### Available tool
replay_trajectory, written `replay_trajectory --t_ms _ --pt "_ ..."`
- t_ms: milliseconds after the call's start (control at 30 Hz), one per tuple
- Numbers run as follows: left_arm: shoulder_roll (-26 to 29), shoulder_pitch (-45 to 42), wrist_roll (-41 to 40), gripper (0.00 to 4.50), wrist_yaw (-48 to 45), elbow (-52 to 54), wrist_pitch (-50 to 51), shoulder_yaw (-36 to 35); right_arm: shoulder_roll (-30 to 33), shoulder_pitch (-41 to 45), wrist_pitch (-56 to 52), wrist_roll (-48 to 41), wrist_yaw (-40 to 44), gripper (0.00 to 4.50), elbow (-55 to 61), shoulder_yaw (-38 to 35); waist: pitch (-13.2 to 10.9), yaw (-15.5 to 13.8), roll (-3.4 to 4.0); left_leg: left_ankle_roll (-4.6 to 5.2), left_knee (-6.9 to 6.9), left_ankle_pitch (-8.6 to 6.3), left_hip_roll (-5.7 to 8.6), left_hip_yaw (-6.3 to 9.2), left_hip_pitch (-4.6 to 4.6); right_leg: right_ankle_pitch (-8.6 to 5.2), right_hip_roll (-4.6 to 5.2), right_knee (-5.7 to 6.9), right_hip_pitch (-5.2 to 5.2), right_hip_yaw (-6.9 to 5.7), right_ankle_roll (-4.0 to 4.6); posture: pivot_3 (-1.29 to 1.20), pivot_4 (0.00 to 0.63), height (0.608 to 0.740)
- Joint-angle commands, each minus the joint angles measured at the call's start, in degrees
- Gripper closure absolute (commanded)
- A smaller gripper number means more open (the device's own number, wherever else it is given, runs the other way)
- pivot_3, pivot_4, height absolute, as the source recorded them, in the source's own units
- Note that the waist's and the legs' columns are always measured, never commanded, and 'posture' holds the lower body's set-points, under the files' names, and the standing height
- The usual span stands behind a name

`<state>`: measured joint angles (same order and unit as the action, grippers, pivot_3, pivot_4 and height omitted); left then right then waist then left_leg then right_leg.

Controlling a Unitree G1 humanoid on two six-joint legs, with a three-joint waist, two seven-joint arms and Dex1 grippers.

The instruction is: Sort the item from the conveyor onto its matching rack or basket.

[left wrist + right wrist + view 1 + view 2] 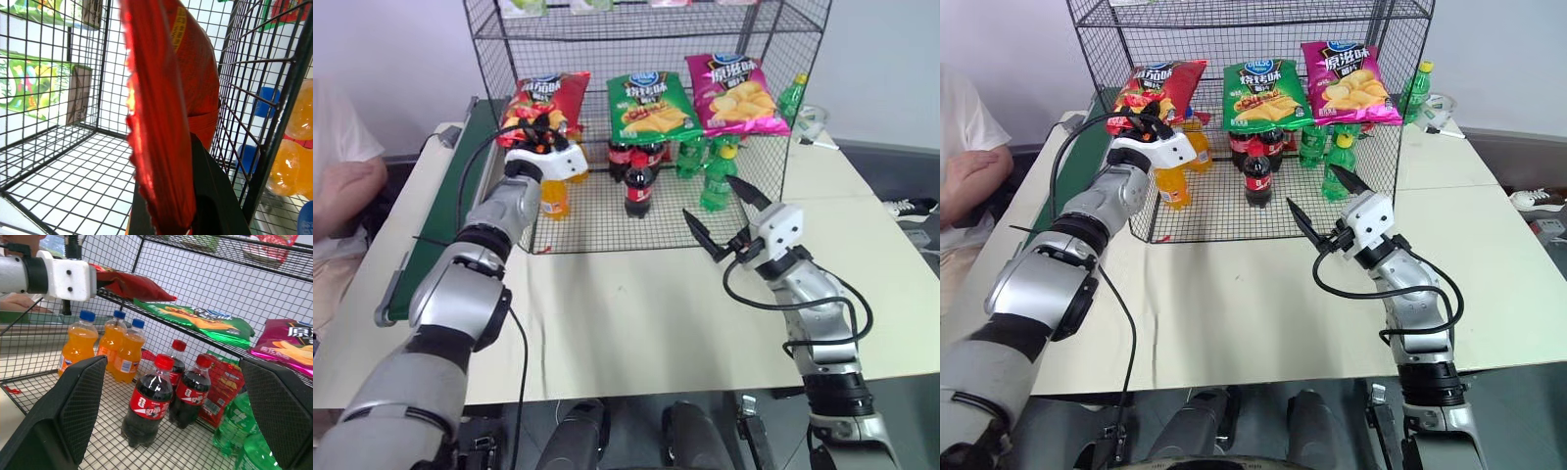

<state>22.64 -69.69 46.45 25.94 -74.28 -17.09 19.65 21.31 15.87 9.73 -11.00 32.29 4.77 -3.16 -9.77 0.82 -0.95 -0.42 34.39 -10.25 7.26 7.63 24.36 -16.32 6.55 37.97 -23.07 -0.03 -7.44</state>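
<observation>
On the rack's sloped middle shelf, at its left end, the left gripper (540, 130) is clamped tight on the red crinkly chip bag with the blue oval logo (548, 99), which already lies partly on the wire. The placing step looks nearly done; the next move, I judge, calls for letting go once the bag rests flat beside its neighbours, then backing the arm out without snagging the mesh. The long dark green conveyor belt in its grey frame (461, 186) runs along the table's left edge. The tall dark wire-mesh shelving cage (759, 54) holds, left to right, the red bag, a green chip bag (651, 104) and a magenta chip bag (737, 95); below stand orange soda bottles (78, 347), dark cola bottles (639, 184) and green bottles (715, 174). The right gripper (720, 217) waits before the cage with fingers spread wide, holding nothing.
</observation>
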Motion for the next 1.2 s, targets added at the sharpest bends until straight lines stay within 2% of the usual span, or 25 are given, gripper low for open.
replay_trajectory --t_ms 33,67,267,533,667,800,867,933,1000,1067,1133,1200 --pt "-0.14 -1.62 -4.27 3.97 -2.45 -0.34 -1.85 -1.52 0.11 0.75 -0.02 -0.67 -0.36 0.00 3.05 -0.20 0.00 -0.07 0.00 0.00 0.01 0.00 0.00 0.00 0.00 0.00 0.00 0.00 0.00 0.00 0.00 0.00 0.150 0.740" --pt "-0.01 -1.51 -4.72 3.69 -2.79 -0.18 -2.13 -1.37 0.03 0.70 -0.15 -0.79 -0.37 0.00 3.12 -0.21 0.00 -0.12 0.00 0.00 0.03 0.00 0.00 0.00 0.00 0.00 0.00 0.00 0.01 0.00 0.00 0.00 0.150 0.740" --pt "2.42 -0.14 -5.36 0.90 -1.05 3.48 -5.23 0.25 0.05 0.14 -0.80 -1.39 0.14 0.00 3.65 -0.16 0.02 -0.30 0.00 0.05 0.31 -0.04 0.01 0.07 -0.03 0.00 0.00 0.02 0.23 -0.08 0.00 0.00 0.150 0.740" --pt "8.06 9.73 -8.57 0.90 -5.72 22.62 -7.73 -2.24 -0.31 0.21 -0.89 -1.72 0.49 0.00 3.04 0.36 0.02 -0.04 0.00 0.10 0.40 -0.08 0.02 0.08 0.02 0.00 0.01 0.03 0.20 -0.05 0.00 0.00 0.150 0.740" --pt "11.93 19.75 -12.65 0.90 -14.48 41.70 -7.81 -4.91 -0.28 0.73 -0.65 -1.98 1.30 0.00 2.04 0.71 0.01 0.07 0.01 0.10 0.38 -0.08 0.01 0.06 0.03 0.00 0.01 0.03 0.14 0.00 0.00 0.00 0.150 0.740" --pt "13.90 28.99 -29.11 0.90 -28.08 55.35 -7.44 -11.59 0.38 0.55 -0.60 -2.44 1.89 0.00 1.76 -0.02 0.01 0.06 0.02 0.10 0.39 -0.08 -0.01 0.06 0.07 0.01 0.00 0.05 0.07 0.04 0.03 0.00 0.150 0.740" --pt "14.28 35.16 -43.35 0.90 -39.27 63.96 -4.50 -13.91 0.91 0.18 -0.48 -2.66 2.36 0.00 1.48 -0.62 0.04 0.13 0.07 0.10 0.39 -0.08 -0.02 0.05 0.07 0.01 0.01 0.04 0.08 0.05 0.04 0.00 0.150 0.740" --pt "15.29 40.25 -50.60 0.90 -44.67 70.58 -2.39 -16.66 1.43 -0.17 -0.36 -2.91 2.93 0.00 1.38 -1.06 0.04 0.17 0.09 0.10 0.37 -0.08 -0.02 0.04 0.06 0.00 0.07 0.02 0.08 0.07 0.05 0.00 0.150 0.740" --pt "15.88 45.82 -62.85 0.90 -50.98 77.10 5.78 -20.38 2.16 -0.57 -0.50 -3.58 3.74 0.00 1.72 -1.66 0.04 0.07 0.10 0.10 0.38 -0.09 -0.03 0.05 0.06 0.00 0.09 0.02 0.08 0.07 0.06 0.00 0.150 0.740" --pt "19.28 55.62 -73.55 0.90 -56.83 80.98 17.09 -26.67 4.89 -2.31 -1.81 -6.71 7.26 0.00 3.36 -3.31 0.04 0.20 0.13 0.11 0.38 -0.09 -0.04 0.06 0.05 0.01 0.13 0.02 0.10 0.08 0.08 0.00 0.150 0.740" --pt "22.23 63.00 -79.56 0.90 -58.97 81.83 27.72 -31.64 8.54 -5.05 -3.59 -10.36 12.44 0.00 5.47 -4.11 0.01 0.32 0.24 0.16 0.33 -0.12 -0.07 0.04 0.02 -0.01 0.15 -0.01 0.10 0.15 0.10 0.00 0.150 0.740" --pt "23.84 68.39 -80.65 0.90 -62.54 83.27 27.03 -36.28 11.88 -7.42 -5.93 -14.00 16.43 0.00 6.77 -5.42 -0.03 0.21 0.26 0.19 0.25 -0.14 -0.08 0.03 0.03 -0.04 0.12 -0.01 0.05 0.17 0.13 0.00 0.150 0.740"
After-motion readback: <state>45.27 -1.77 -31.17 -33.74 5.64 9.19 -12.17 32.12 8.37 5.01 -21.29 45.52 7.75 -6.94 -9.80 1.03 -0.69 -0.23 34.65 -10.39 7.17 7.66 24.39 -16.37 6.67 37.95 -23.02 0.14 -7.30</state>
